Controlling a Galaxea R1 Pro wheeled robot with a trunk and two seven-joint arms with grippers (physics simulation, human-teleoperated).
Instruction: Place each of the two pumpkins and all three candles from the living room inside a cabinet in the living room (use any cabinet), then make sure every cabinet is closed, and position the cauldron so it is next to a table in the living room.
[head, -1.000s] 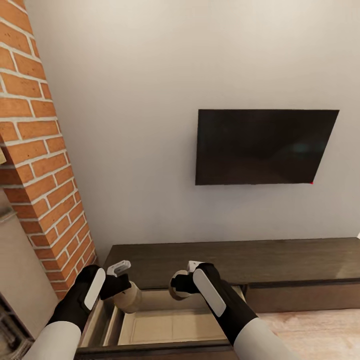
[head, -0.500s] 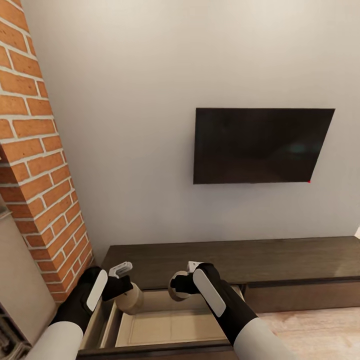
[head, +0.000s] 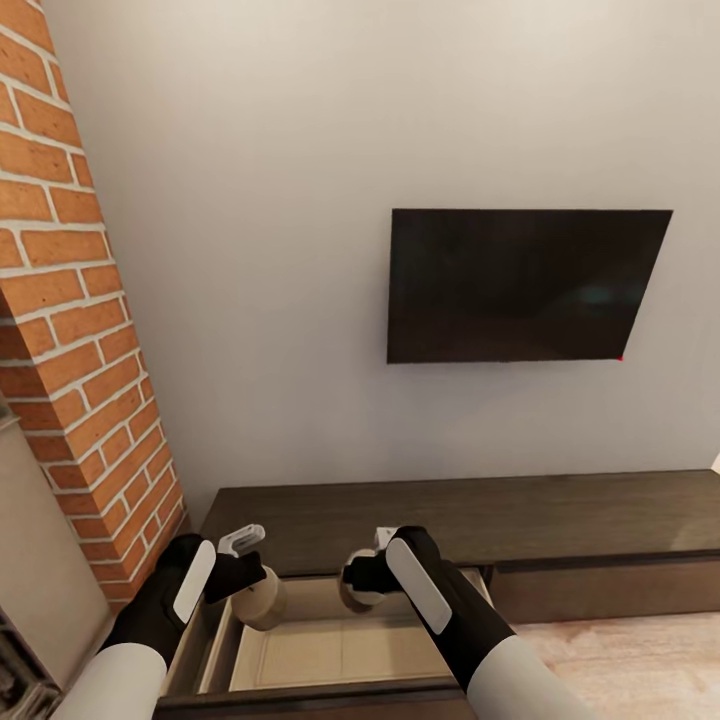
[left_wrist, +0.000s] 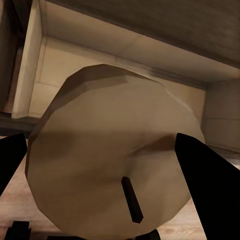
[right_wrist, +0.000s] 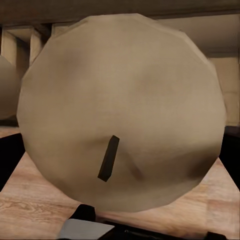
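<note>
In the head view, the long dark-brown cabinet runs along the foot of the pale wall, with its left drawer pulled open to show a pale wood inside. The left end effector hangs over the drawer's back left corner, clamped on a beige candle. The right end effector hangs over the back edge of the same drawer, near its middle, gripping a second candle, which is partly hidden by the black wrist. The two candles are apart from one another, both above the drawer's inside and close to the cabinet's top edge. A dark television is fixed to the wall above the cabinet, and a brick column stands at the cabinet's left end. In the left wrist view, the left candle sits between the two black fingers, its flat round top and small dark wick facing the camera, with the drawer's pale inside behind it. In the right wrist view, the right candle fills most of the picture, wick visible, black finger edges just showing at either side; the pale drawer wall lies behind it and the wood floor below.
</note>
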